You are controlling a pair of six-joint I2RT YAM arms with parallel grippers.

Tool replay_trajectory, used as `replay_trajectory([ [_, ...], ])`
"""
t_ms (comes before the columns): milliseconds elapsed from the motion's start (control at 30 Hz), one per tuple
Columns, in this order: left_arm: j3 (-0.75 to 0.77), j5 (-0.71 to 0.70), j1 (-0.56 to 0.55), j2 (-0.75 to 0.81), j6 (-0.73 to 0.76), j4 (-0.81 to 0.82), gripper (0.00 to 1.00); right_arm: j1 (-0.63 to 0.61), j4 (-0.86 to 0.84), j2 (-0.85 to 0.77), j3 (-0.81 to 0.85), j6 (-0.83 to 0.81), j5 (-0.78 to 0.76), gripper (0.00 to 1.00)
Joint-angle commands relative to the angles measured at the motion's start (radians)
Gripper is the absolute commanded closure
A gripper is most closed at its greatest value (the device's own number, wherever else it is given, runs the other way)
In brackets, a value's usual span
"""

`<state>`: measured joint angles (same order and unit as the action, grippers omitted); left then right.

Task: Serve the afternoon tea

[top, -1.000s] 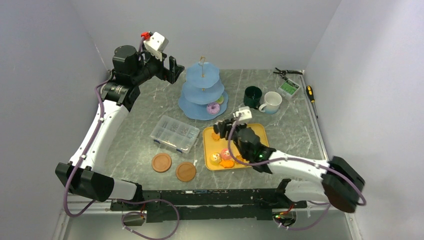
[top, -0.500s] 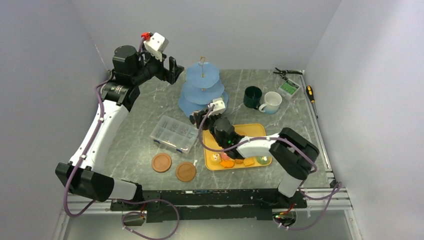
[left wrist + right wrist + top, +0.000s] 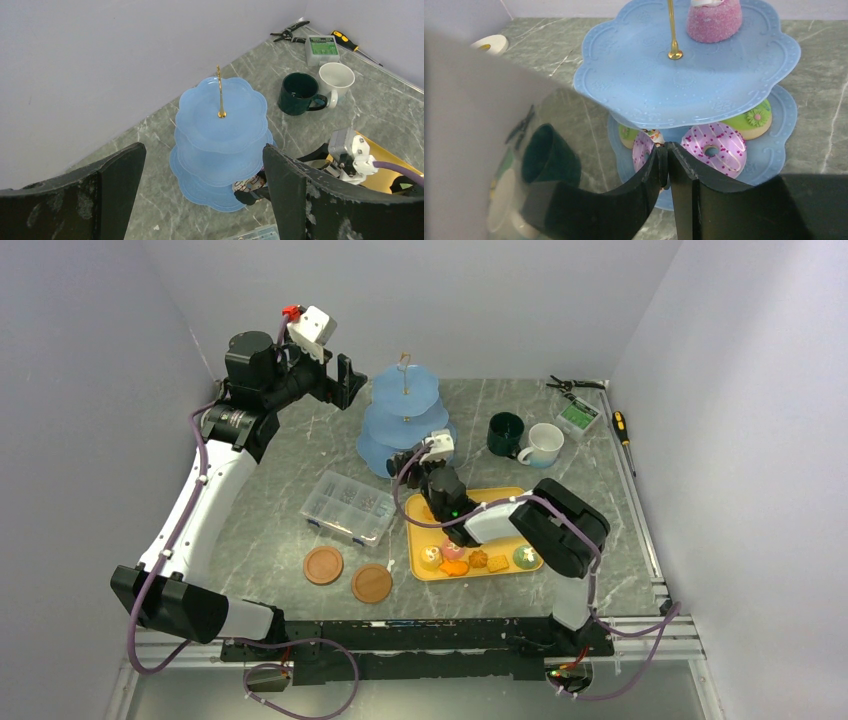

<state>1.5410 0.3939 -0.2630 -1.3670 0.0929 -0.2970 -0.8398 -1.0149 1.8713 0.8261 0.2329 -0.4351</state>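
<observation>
Treats [image 3: 455, 558] are mostly sitting on the yellow tray [image 3: 520, 502], with a few lying on the light-blue stand [image 3: 405, 410]. Right gripper [image 3: 667, 148] is reaching in at the bottom tier, fingers pinching a small brown-and-white treat [image 3: 653, 136] beside the pink doughnut [image 3: 713, 149]. Reading this as the placing step: next is lowering, opening, then backing out without clipping the tier above. Left gripper [image 3: 346, 378] is hovering wide open beside the stand.
</observation>
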Motion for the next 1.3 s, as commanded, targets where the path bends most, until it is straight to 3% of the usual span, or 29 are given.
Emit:
replay_trajectory([
  [0,0.004,0.000,0.006,0.022,0.010,0.020,0.07,0.001,-0.118,0.033,0.049,0.028,0.005,0.43],
  [433,0.046,0.010,0.006,-0.078,-0.011,0.036,0.07,0.014,-0.207,0.089,0.034,0.001,-0.014,0.29],
  [733,0.212,0.073,0.005,-0.287,0.000,0.112,0.07,0.014,-0.214,-0.073,-0.100,-0.009,0.014,0.29],
  [1267,0.419,0.322,-0.007,-0.526,0.030,0.073,0.11,-0.020,-0.116,-0.442,-0.349,0.019,0.008,0.29],
])
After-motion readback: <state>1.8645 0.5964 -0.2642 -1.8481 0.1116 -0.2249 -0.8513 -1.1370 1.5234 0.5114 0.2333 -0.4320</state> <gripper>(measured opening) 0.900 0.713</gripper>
